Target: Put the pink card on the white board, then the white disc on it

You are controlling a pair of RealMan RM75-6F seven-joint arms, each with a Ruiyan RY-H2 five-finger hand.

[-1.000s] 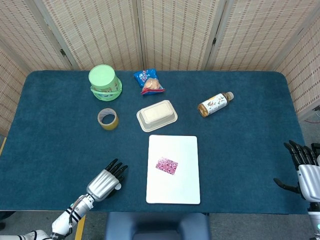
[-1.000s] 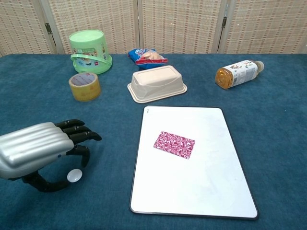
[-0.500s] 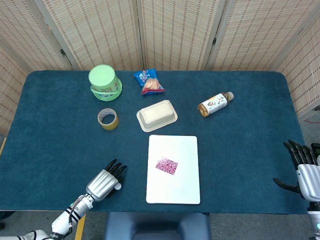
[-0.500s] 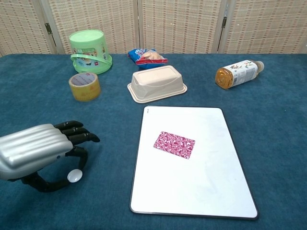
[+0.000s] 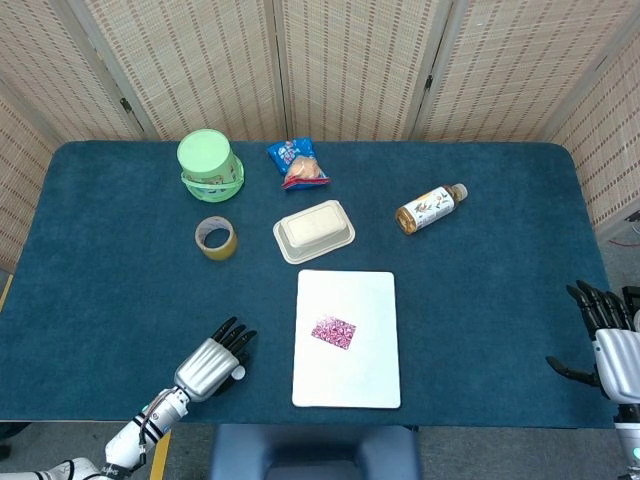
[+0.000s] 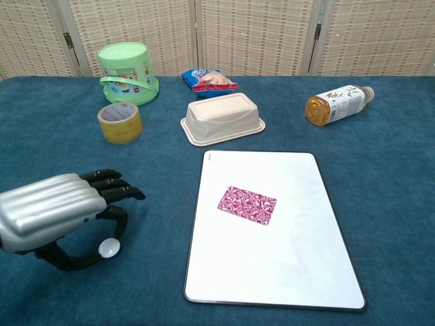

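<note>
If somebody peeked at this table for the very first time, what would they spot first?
Probably the big white board lying in the middle near the front, with the pink card flat on it. Next, the shiny silver left hand at the front left, pinching a little white disc just above the blue cloth.

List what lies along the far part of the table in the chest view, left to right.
Green bucket → tape roll → snack bag → beige tray → bottle.
</note>
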